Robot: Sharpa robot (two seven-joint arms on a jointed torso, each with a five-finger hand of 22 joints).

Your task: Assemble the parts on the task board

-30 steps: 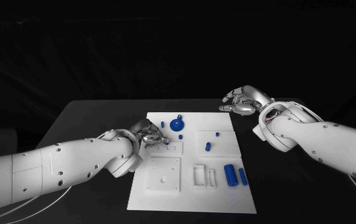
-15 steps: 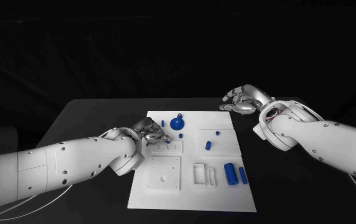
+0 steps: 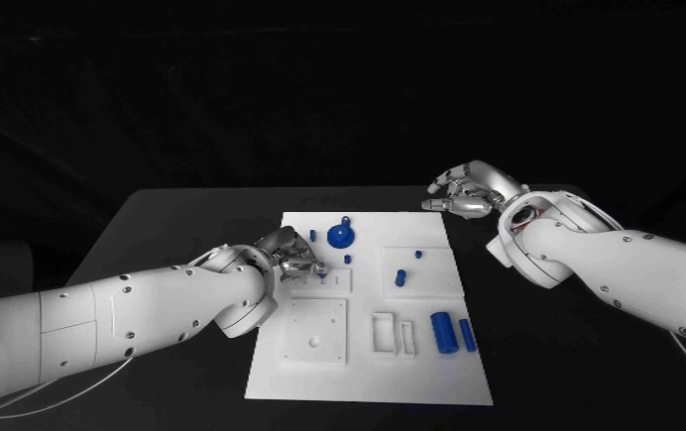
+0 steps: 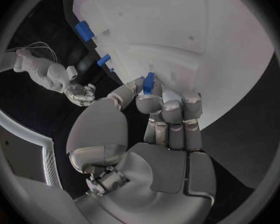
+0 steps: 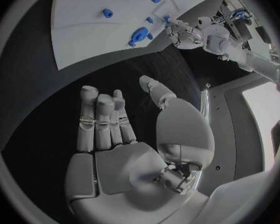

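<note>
Evidently readying an insertion, the left hand (image 4: 154, 115) pinched a small blue part (image 4: 149, 82) over the task board (image 3: 429, 372); the right hand (image 3: 460, 193) hovered far-right, fingers loosely apart, holding nothing.

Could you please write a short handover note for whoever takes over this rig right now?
Left hand pinches a small blue peg over the left side of the task board.
Right hand is off the board's far right corner, fingers apart, holding nothing.
On the board: a round blue part at the far end, a short blue piece mid-board, two blue cylinders on the right.
Done: peg picked up. Left: seat it, then assemble the loose parts.
</note>
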